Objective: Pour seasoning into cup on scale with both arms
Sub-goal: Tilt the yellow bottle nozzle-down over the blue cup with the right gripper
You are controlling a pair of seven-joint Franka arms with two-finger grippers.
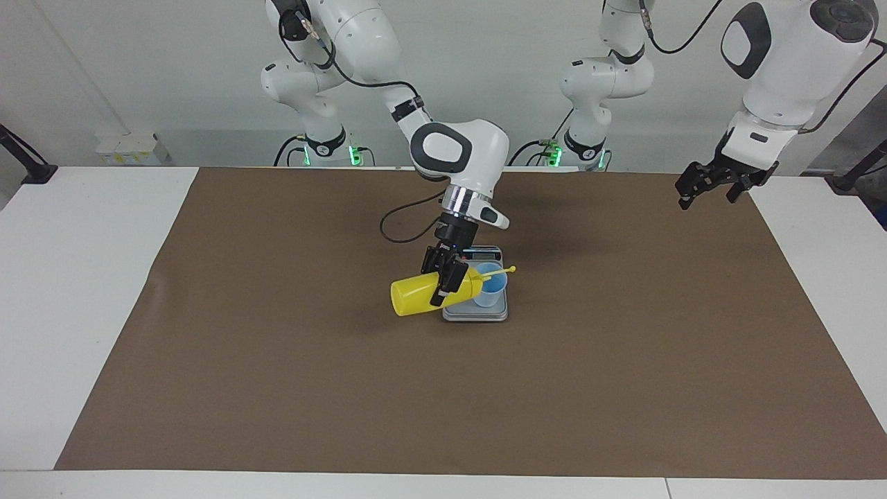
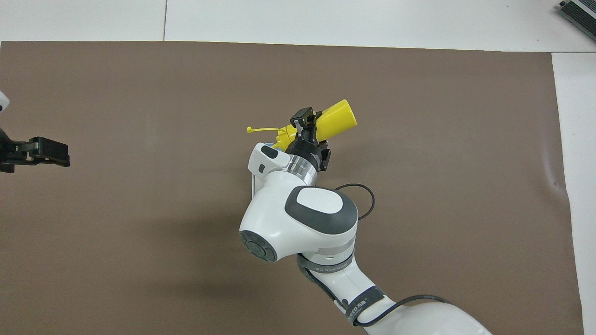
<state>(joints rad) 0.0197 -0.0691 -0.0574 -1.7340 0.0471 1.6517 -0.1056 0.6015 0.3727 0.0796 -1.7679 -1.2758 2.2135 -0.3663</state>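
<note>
The yellow seasoning bottle [image 1: 416, 296] lies tipped almost level in the air, with my right gripper [image 1: 447, 281] shut on its body. Its nozzle end reaches over the light-blue cup [image 1: 490, 294], and its thin cap strap [image 1: 500, 272] sticks out above the cup's rim. The cup stands on the grey scale [image 1: 478, 314]. From overhead the bottle [image 2: 336, 118] and the right gripper [image 2: 305, 124] show, while the right arm covers most of the cup and scale. My left gripper [image 1: 708, 200] hangs open and holds nothing, waiting over the mat's edge at the left arm's end [image 2: 46, 153].
A brown mat [image 1: 277, 388] covers most of the white table [image 1: 83, 277]. A black cable loop [image 1: 395, 232] hangs beside the right wrist. Small white boxes [image 1: 128, 147] stand at the wall by the right arm's end.
</note>
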